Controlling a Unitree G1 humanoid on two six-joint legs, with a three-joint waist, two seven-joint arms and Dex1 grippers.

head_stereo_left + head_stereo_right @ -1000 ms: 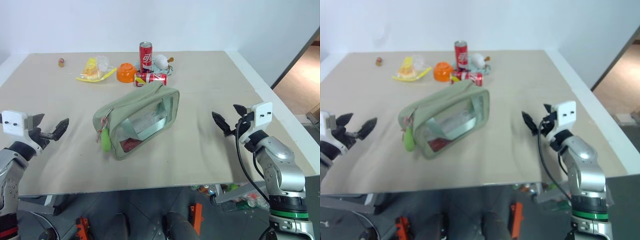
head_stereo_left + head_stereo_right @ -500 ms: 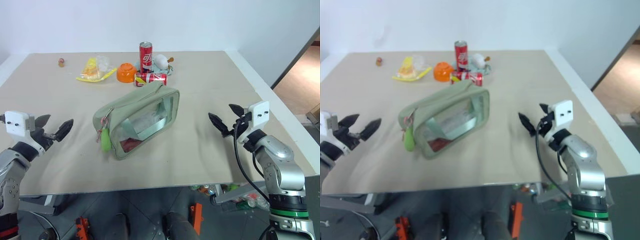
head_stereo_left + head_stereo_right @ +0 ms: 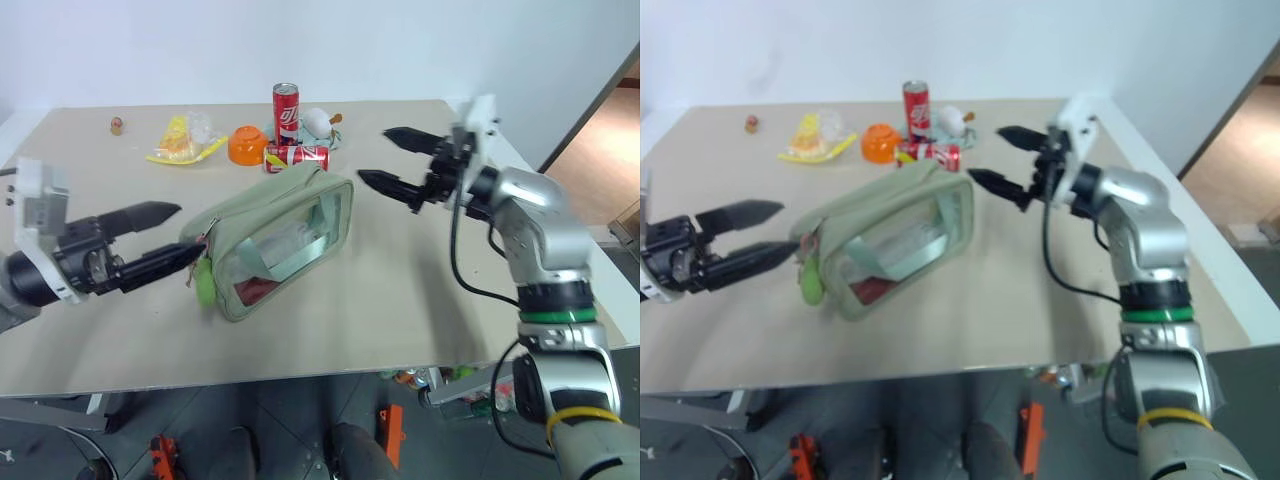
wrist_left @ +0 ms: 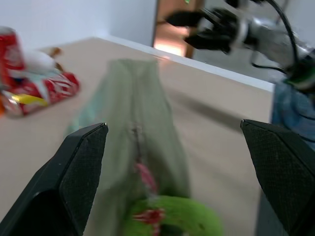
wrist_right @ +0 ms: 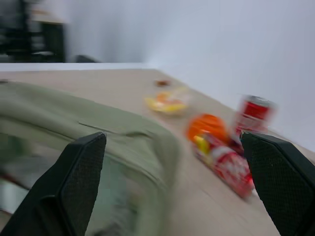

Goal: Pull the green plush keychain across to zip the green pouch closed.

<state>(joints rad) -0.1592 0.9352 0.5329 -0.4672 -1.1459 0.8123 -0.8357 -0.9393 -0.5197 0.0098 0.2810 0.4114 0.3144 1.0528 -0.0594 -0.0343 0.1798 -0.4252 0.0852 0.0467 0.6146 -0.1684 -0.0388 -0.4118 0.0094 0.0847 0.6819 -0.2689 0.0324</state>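
Head views: green pouch (image 3: 272, 240) lying near the middle of the table (image 3: 420, 300), window side toward the near edge, green plush keychain (image 3: 205, 284) hanging at its left end. Left gripper (image 3: 168, 235) level just beside that end, fingers spread wide, empty, lower fingertip close to the keychain, contact not clear. Right gripper (image 3: 385, 158) raised beyond the pouch's right end, fingers likewise parted, holding nothing. Toward the far edge, behind the pouch: upright red can (image 3: 286, 107), a second red can (image 3: 297, 155) lying on its side, orange bowl (image 3: 245, 145), yellow snack bag (image 3: 180, 140), white object (image 3: 318, 120), small brown item (image 3: 115, 125) nearer the far left corner. Nothing lying between either gripper and the pouch.

Left wrist view: zipper ridge of the pouch running away between the two black fingers (image 4: 69, 182), keychain low and near, pinkish clasp (image 4: 145, 177) just above it; red cans off to one side, other gripper hovering past the far end.

Right wrist view: blurred; pouch top seen between the spread fingers (image 5: 74, 182), with probably the orange bowl, cans and snack bag beyond.
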